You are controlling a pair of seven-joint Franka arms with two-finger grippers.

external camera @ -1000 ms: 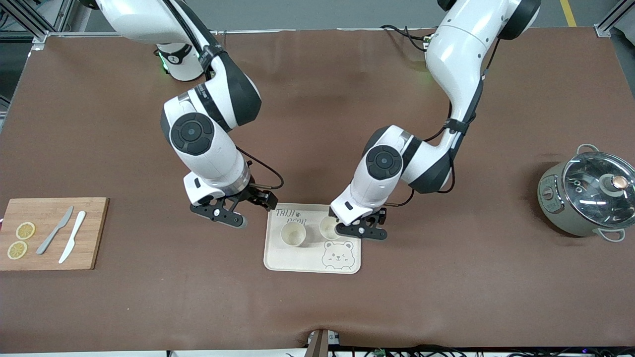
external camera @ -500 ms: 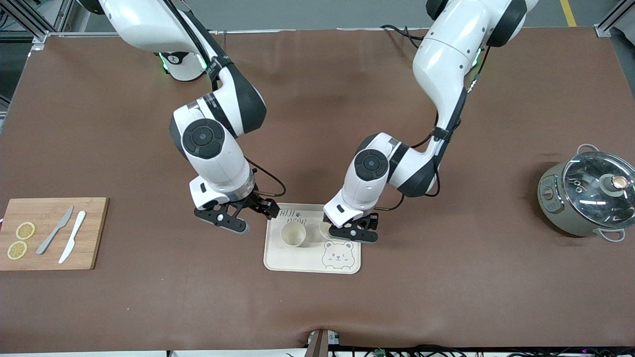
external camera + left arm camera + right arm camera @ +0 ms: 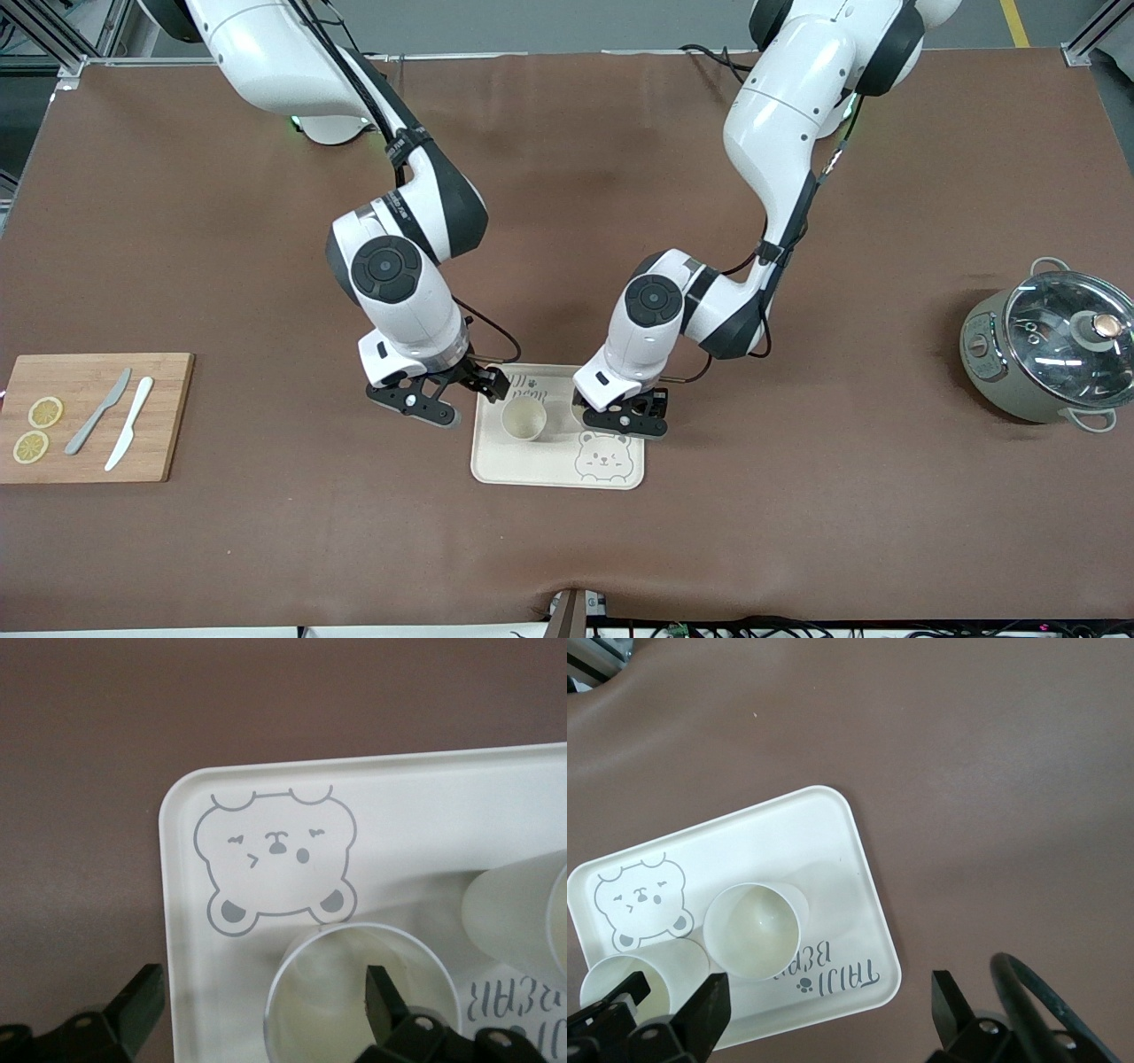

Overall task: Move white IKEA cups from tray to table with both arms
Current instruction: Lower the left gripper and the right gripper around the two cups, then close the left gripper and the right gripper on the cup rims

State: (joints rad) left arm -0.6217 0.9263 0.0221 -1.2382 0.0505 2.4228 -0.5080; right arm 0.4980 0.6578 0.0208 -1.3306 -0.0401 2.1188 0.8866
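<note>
Both white cups stand upright on my cream tray (image 3: 532,465), rims up and long axes vertical, side by side along the tray's edge nearest my bases. The first cup (image 3: 524,418) sits toward my right arm's end, fully in view from the front. The second cup (image 3: 359,992) sits toward my left arm's end, mostly hidden in the front view under my left tool (image 3: 631,418).

My left tool hangs low over that second cup with its fingers spread wide. In the left wrist view one fingertip is over the cup's mouth and the other is over the brown surface (image 3: 797,496) just off the tray's edge. It grips nothing.

My right tool (image 3: 438,400) hovers over the surface beside the tray, at its corner toward my right arm's end. Its fingers are wide apart and empty.

The tray has a winking bear face (image 3: 603,458) printed at the corner nearer the front camera. Lettering beside the cups starts "TAIJI", and the second word is "BEAR".
</note>
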